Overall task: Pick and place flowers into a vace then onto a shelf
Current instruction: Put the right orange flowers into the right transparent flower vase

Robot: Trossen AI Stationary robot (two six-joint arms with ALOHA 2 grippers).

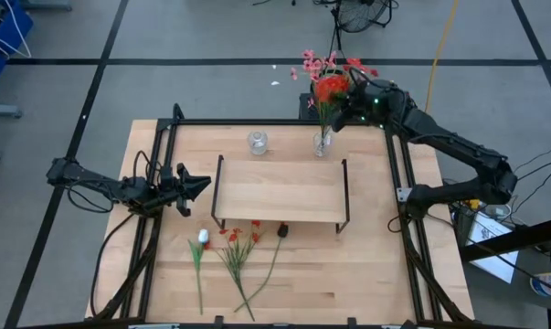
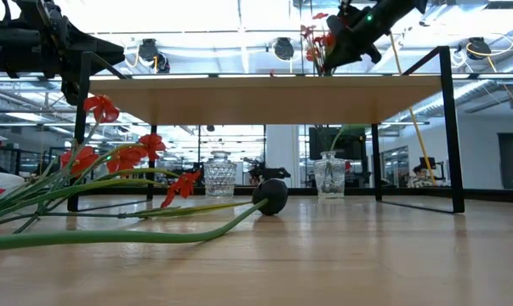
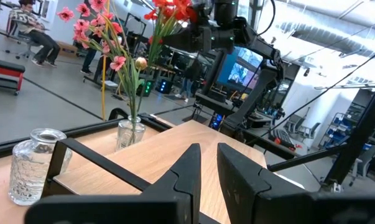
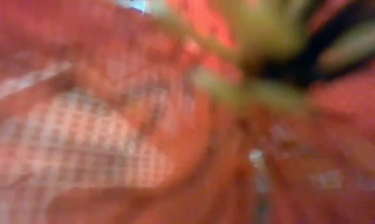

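Red flowers [image 1: 330,89] sitting w/ pink ones in a glass vase [image 1: 323,143] behind the shelf [image 1: 280,190], right gripper [image 1: 345,102] clamping the red stems.
Right wrist view is showing only red blur. Left gripper [image 1: 198,185] is hovering nearly closed, empty, left of shelf; more stems [image 1: 238,256] are lying on the table [image 1: 348,265] in front. Second vase [image 1: 257,143] is standing empty.

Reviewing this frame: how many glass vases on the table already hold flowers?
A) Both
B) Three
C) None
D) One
D: of the two glass vases behind the shelf, the right vase holds red and pink flowers beside the right gripper, while the left vase stands empty.
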